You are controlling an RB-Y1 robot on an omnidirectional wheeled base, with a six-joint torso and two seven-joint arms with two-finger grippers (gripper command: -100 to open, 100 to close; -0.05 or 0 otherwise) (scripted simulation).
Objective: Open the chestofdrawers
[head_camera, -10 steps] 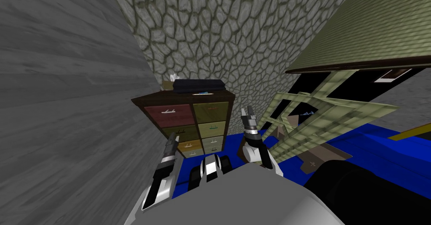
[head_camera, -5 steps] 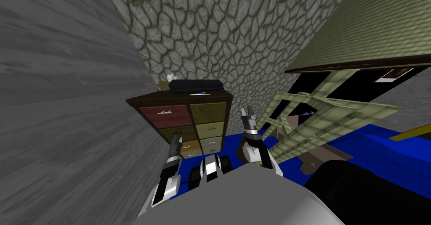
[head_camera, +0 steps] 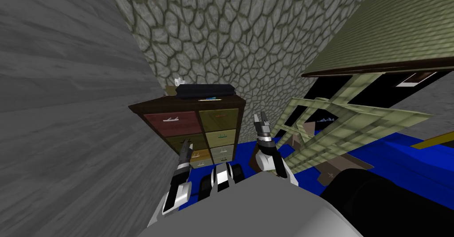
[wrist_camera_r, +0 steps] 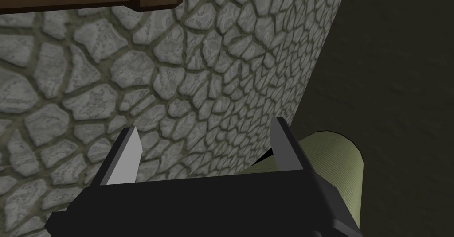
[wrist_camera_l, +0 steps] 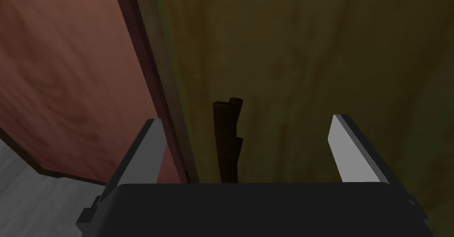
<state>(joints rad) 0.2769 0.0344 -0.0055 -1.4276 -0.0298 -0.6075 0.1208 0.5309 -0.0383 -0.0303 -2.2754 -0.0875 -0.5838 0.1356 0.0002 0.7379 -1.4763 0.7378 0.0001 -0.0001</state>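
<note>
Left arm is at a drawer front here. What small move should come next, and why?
Probably shut the jaws of the left gripper: they stand open with the dark handle of the olive drawer between them.

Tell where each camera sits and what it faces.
Head: on the head, steeply down at the chest of drawers; left gripper, right gripper show.
Left wrist: left hand, facing olive drawer, dark handle between open fingers.
Right wrist: right hand, facing stone wall, fingers open.
Shared: head and left wrist show the red drawer.
</note>
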